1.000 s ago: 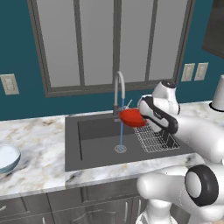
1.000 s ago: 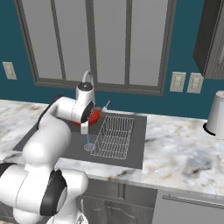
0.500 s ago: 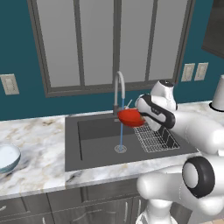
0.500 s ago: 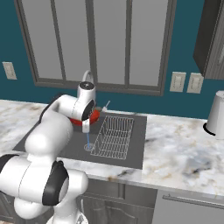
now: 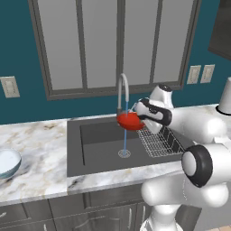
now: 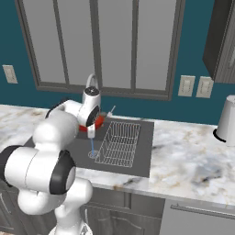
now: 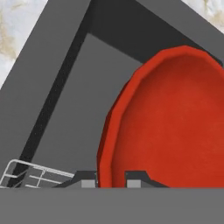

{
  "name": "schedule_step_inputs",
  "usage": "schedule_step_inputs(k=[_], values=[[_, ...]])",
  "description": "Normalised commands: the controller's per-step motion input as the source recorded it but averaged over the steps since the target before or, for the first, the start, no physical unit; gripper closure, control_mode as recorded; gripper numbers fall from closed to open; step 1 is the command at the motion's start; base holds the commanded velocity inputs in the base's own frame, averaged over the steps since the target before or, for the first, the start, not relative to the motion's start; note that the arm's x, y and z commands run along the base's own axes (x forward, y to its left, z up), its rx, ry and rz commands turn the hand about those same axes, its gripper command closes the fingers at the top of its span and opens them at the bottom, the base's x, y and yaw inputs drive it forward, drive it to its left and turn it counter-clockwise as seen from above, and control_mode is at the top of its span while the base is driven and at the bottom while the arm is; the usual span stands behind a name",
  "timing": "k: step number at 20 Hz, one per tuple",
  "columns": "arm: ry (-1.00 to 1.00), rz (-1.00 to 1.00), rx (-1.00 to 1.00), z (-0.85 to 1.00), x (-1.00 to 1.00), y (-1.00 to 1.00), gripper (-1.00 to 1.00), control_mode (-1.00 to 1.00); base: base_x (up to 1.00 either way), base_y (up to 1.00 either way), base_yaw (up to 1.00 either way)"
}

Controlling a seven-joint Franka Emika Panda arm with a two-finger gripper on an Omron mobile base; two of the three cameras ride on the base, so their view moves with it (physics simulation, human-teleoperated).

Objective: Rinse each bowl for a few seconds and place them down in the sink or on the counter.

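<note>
My gripper is shut on the rim of the glossy red bowl and holds it over the sink, just under the spout of the curved steel tap. A thin stream of water falls below the bowl to the drain. In the hand view the red bowl is upright, its rim pinched between my gripper's two tips. The pale blue-grey bowl stands on the counter at the far left.
A wire rack lies in the right part of the basin, also seen as the rack from the other side. A white cylindrical jar stands on the counter at the far right. Window panes rise behind the tap.
The red bowl has edged slightly to the left, closer under the tap spout. The grip on it is unchanged.
</note>
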Motion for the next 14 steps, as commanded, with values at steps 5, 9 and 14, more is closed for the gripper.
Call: schedule_step_inputs(k=[5,9,14], values=[[0.00,0.02,0.00,-0.04,0.29,0.00,1.00,-1.00,0.00,0.00,0.00],[-0.01,0.03,0.00,0.00,0.09,-0.05,1.00,-1.00,0.00,0.00,0.00],[0.00,0.01,0.00,0.05,-0.08,-0.19,1.00,-1.00,0.00,0.00,0.00]])
